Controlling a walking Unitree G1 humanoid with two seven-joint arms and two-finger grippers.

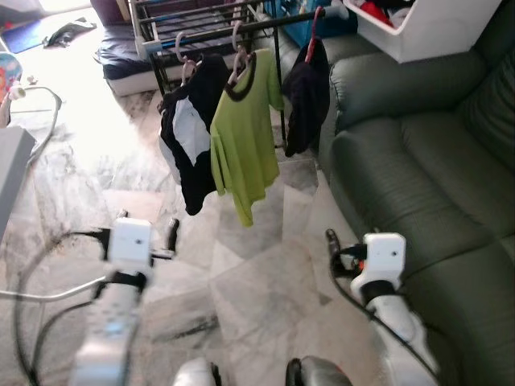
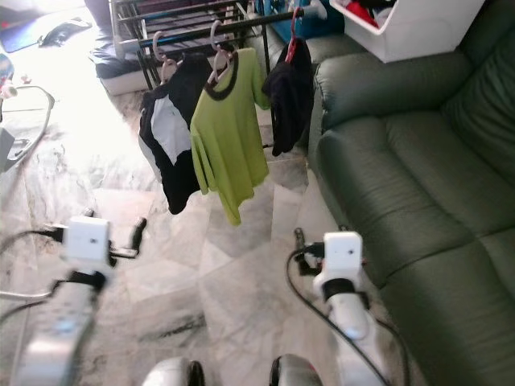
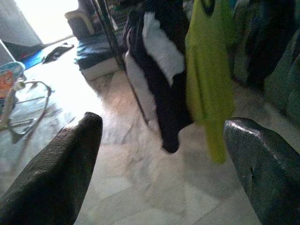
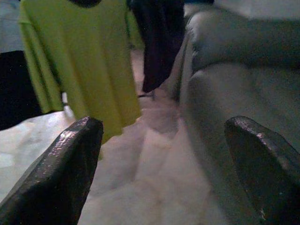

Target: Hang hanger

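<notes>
Three hangers [image 1: 240,50] with shirts hang on the rack [image 1: 201,36] at 12 o'clock, so clothes drape freely. Left end effector [image 3: 161,154] and right end effector [image 4: 159,159] both gape wide, empty.

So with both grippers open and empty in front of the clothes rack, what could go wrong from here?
1. The left gripper and right gripper hold no hanger, so the hanging step may already be over, or a hanger was missed.
2. Three garments crowd the rack rail; the green shirt sits close to the black-and-white top, so reaching in could knock a neighbour off.
3. The sofa flanks the right arm, limiting its swing.
</notes>
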